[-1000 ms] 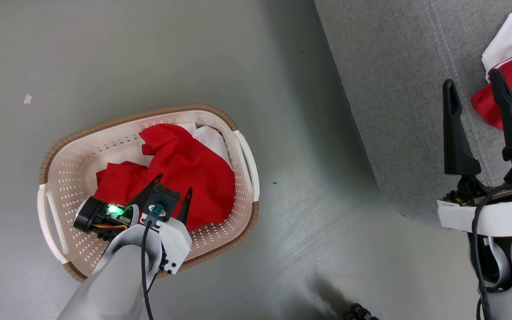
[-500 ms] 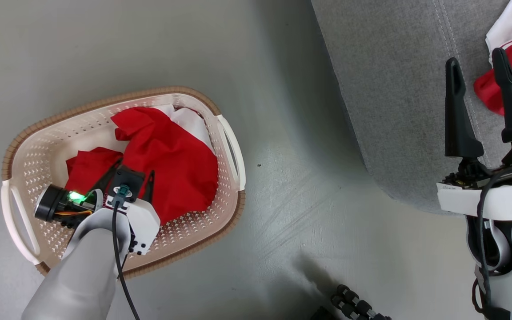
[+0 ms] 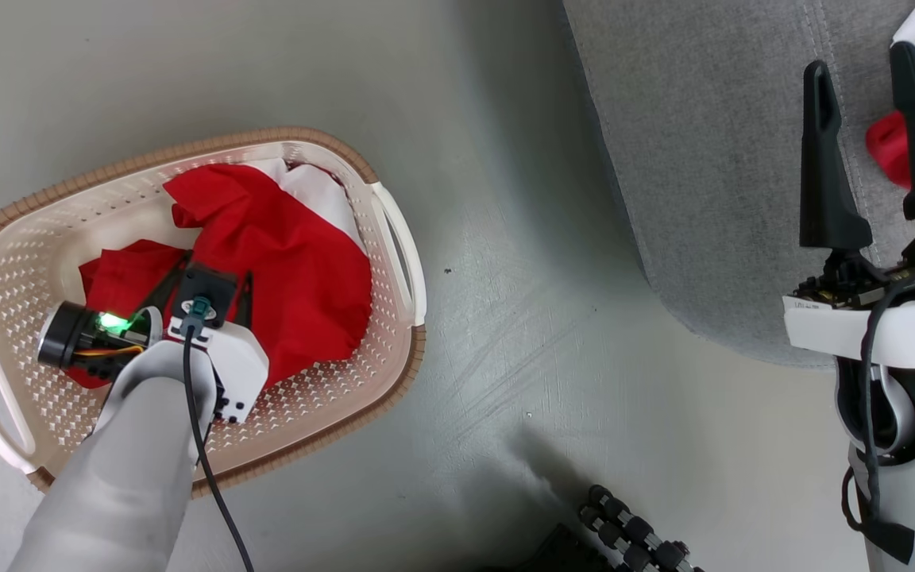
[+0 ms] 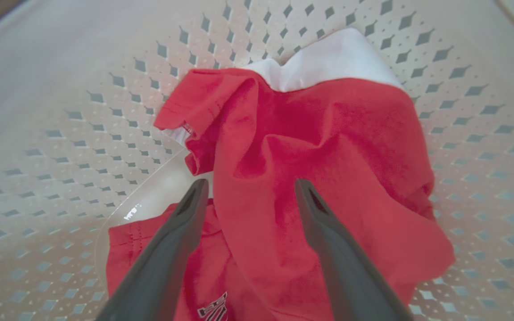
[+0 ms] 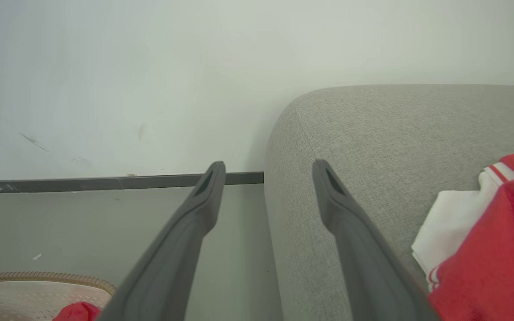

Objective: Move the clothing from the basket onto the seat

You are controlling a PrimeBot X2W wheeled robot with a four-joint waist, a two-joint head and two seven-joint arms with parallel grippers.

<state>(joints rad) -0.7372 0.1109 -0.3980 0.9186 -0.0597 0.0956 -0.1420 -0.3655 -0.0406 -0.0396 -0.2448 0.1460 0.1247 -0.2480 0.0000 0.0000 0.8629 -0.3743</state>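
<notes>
Clothing [image 3: 291, 254] piled in basket [image 3: 21, 262] on grey floor [image 3: 505, 199] near seat [image 3: 704, 159]; left fingers [image 4: 167, 249], right fingers [image 5: 181, 240] wide apart, empty.

Below me lies a grey-green floor [image 3: 505, 143], with a dark speck [image 3: 447, 271] near the middle of the head view and pale scuffed streaks [image 3: 505, 349] below it. At the bottom edge sits a black ribbed thing [image 3: 632, 534]; I cannot tell what it is. The right wrist view shows a white wall [image 5: 150, 58] with a dark scuff [image 5: 34, 141] at left, a dark skirting strip [image 5: 83, 183] at its foot, and a small white scrap [image 5: 37, 257] at lower left.
</notes>
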